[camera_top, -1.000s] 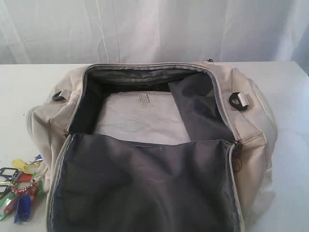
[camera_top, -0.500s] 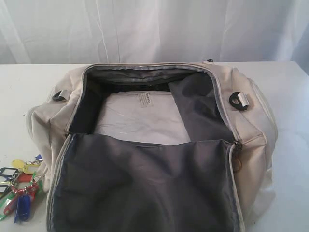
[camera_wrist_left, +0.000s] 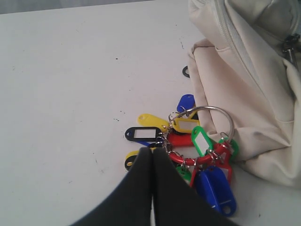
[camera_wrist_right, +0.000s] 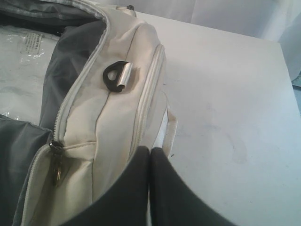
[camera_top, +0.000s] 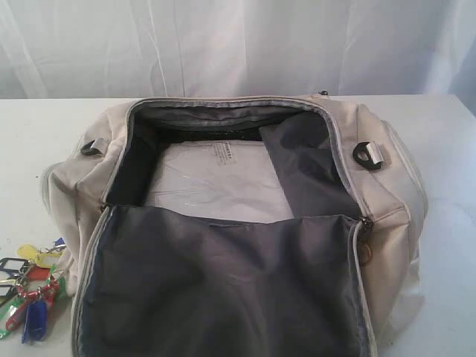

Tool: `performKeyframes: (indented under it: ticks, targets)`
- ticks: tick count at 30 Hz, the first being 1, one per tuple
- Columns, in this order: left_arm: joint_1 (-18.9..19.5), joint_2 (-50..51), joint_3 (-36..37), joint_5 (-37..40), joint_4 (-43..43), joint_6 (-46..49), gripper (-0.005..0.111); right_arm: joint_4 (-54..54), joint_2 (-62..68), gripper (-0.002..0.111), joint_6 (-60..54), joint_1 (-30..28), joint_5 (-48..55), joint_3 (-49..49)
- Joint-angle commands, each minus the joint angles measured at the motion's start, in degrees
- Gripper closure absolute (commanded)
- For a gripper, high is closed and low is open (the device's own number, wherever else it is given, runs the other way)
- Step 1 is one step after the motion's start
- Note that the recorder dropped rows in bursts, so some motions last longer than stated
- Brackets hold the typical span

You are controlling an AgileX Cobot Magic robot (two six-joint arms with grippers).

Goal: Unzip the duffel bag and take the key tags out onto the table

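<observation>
Key tags (camera_top: 33, 286) on table (camera_top: 37, 134) toward near-left corner, just beside L end of duffel bag (camera_top: 387, 216); L gripper (camera_wrist_left: 151, 153) jaws pressed together, tip at the bunch. Bag mid-table, unzipped, lid flap (camera_top: 223, 290) folded fwd. R gripper (camera_wrist_right: 149, 150) jaws together, by bag's R end.

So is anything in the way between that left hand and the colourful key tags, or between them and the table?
Nothing visible. The key tags already lie on the bare table, just outside the duffel bag, and the closed left hand sits right by them.
</observation>
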Motion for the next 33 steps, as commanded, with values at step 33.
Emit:
performKeyframes:
  ticks: [33]
  targets:
    - [0.15, -0.28, 0.30, -0.14, -0.54, -0.54, 0.107, -0.92, -32.76, 0.108, 3.02, -36.20, -4.72, 13.27]
